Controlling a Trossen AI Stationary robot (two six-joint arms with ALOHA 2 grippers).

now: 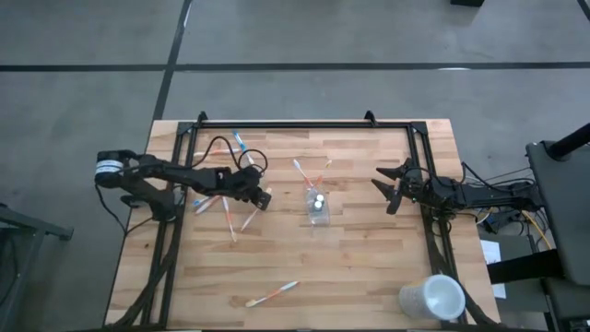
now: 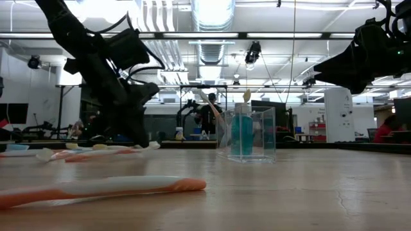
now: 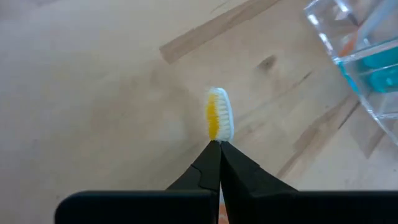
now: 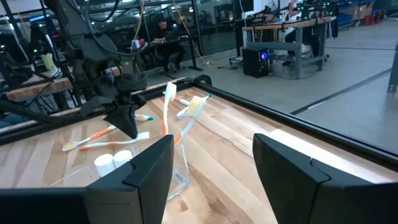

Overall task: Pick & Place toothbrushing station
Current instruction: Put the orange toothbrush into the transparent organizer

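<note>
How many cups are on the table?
2: the clear cup in the middle, holding toothbrushes; the white cup at a corner of the table, right side.

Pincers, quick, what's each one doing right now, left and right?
Left pincer: closed, holding nothing, near the clear cup.
Right pincer: open, holding nothing.
</note>
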